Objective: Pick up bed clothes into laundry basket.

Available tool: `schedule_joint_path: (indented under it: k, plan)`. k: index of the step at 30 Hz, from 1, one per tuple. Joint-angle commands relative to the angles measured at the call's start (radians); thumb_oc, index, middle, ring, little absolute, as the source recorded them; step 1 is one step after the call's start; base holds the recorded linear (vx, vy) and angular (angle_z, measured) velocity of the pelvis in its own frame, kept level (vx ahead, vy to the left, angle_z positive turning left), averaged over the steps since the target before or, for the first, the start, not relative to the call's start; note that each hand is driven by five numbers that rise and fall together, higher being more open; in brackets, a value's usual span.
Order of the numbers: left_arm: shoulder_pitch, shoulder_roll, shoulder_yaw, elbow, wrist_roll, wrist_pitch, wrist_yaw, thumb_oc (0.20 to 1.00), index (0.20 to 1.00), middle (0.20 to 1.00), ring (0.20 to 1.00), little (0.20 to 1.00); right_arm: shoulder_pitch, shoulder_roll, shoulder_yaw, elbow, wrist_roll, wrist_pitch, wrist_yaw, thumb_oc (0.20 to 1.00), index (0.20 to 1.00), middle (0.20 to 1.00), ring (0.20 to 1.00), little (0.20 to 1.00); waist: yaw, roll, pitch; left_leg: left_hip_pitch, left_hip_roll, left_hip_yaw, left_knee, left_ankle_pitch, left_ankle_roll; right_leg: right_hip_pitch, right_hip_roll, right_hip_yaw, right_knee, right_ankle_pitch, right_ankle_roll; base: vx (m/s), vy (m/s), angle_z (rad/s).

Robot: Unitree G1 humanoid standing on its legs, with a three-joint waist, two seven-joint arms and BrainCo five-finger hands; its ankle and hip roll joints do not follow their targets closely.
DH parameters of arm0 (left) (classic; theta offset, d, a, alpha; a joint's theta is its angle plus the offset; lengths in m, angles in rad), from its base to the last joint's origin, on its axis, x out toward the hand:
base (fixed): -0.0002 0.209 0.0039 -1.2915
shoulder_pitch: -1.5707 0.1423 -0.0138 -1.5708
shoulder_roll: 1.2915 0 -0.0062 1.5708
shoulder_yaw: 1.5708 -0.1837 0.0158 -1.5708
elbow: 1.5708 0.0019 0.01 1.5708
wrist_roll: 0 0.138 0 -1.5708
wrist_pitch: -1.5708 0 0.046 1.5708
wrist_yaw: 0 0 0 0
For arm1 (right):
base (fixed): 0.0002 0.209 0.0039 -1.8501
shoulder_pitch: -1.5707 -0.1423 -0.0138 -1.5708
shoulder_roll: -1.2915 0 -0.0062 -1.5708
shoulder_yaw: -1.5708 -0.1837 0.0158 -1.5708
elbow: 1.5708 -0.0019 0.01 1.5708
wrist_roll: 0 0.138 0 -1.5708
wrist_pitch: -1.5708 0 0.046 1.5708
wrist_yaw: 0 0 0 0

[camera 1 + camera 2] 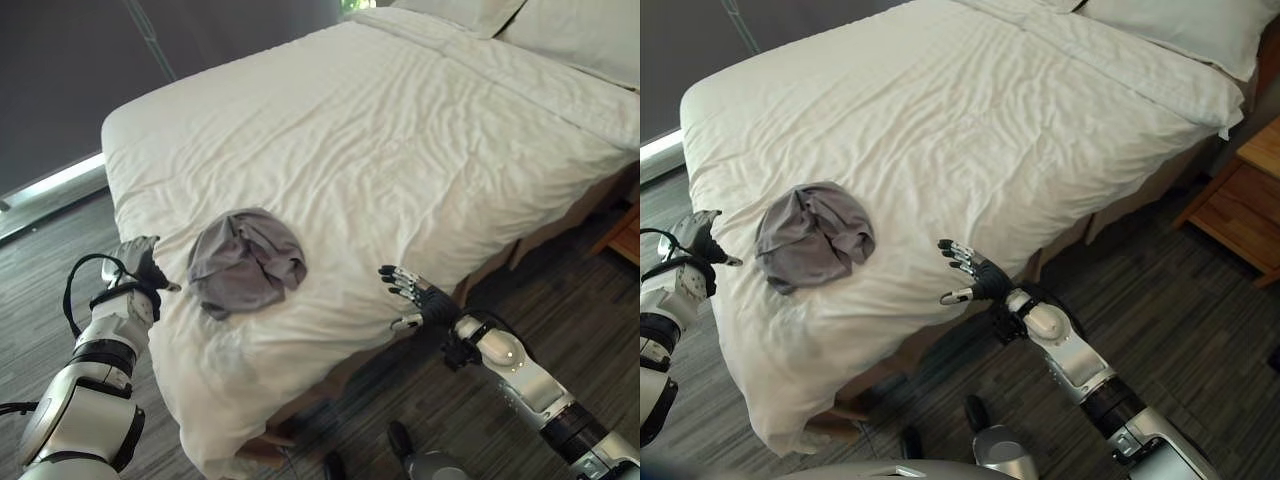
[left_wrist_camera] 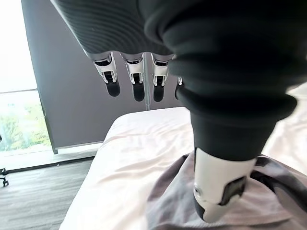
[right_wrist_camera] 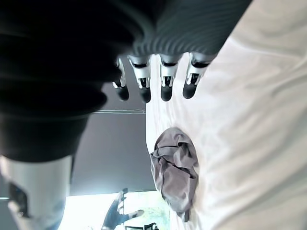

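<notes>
A crumpled grey garment [image 1: 245,260] lies on the white bed [image 1: 400,150] near its foot corner, also seen as the grey garment [image 3: 176,167] from the right wrist. My left hand [image 1: 140,262] hovers at the bed's left edge, a short way left of the garment, fingers [image 2: 138,79] straight and holding nothing. My right hand [image 1: 415,295] is off the bed's front edge, right of the garment, fingers [image 3: 165,79] spread and empty. No laundry basket is visible.
Pillows [image 1: 560,25] lie at the head of the bed. A wooden nightstand [image 1: 1245,200] stands at the right. Dark wood-look floor [image 1: 560,300] surrounds the bed, with a dark curtain [image 1: 90,60] and a bright window strip [image 1: 55,182] at left.
</notes>
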Motion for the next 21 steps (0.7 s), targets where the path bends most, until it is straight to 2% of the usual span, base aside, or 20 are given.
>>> schedule_joint_path:
  k: [1,7,12,16,20,21]
  plan:
    - [-0.094,0.019,-0.036,0.050,0.040,0.001,0.039,1.000,1.000,1.000,1.000,1.000,-0.010,0.018,-0.011,-0.066,0.036,-0.096,0.001,1.000,1.000,1.000,1.000,1.000,-0.001,-0.049,-0.027,0.035,-0.001,0.005,0.006,0.033,-0.017,0.064,-0.077,0.012,0.041,-0.118,0.069,0.00,0.015,-0.14]
    - [-0.151,-0.002,-0.062,0.134,0.042,0.013,0.032,1.000,1.000,1.000,1.000,1.000,0.016,0.006,-0.012,-0.072,0.053,-0.099,0.005,1.000,1.000,1.000,1.000,1.000,-0.027,-0.033,-0.012,0.019,-0.002,0.018,0.006,0.035,-0.022,0.037,-0.081,0.022,0.043,-0.111,0.076,0.00,0.020,-0.06]
    - [-0.132,0.019,-0.044,0.172,0.057,0.019,0.026,1.000,1.000,1.000,1.000,1.000,0.084,-0.017,-0.041,-0.101,0.069,-0.100,0.008,1.000,1.000,1.000,1.000,1.000,-0.047,-0.015,0.010,-0.009,-0.006,0.034,0.006,0.038,-0.026,-0.002,-0.083,0.033,0.045,-0.101,0.081,0.00,0.015,-0.06]
    - [-0.152,0.051,-0.091,0.193,0.106,0.016,0.031,1.000,1.000,1.000,1.000,1.000,0.103,-0.026,-0.039,-0.098,0.078,-0.099,0.005,1.000,1.000,1.000,1.000,1.000,-0.076,0.003,0.055,-0.072,-0.004,0.054,0.006,0.053,-0.034,-0.091,-0.080,0.046,0.062,-0.084,0.087,-0.08,0.037,-0.17]
    - [-0.178,0.094,-0.130,0.230,0.151,0.028,0.038,1.000,1.000,1.000,1.000,1.000,0.123,-0.031,-0.036,-0.084,0.082,-0.109,0.002,1.000,1.000,1.000,1.000,1.000,-0.121,0.006,0.100,-0.177,0.004,0.088,0.006,0.066,-0.043,-0.221,-0.068,0.070,0.075,-0.049,0.094,-0.08,0.030,-0.19]
    - [-0.179,0.094,-0.130,0.231,0.150,0.027,0.038,1.000,1.000,1.000,1.000,1.000,0.122,-0.030,-0.036,-0.084,0.082,-0.109,0.002,1.000,1.000,1.000,1.000,1.000,-0.119,0.007,0.096,-0.184,0.004,0.088,0.006,0.069,-0.044,-0.229,-0.067,0.071,0.076,-0.045,0.094,-0.07,0.032,-0.24]
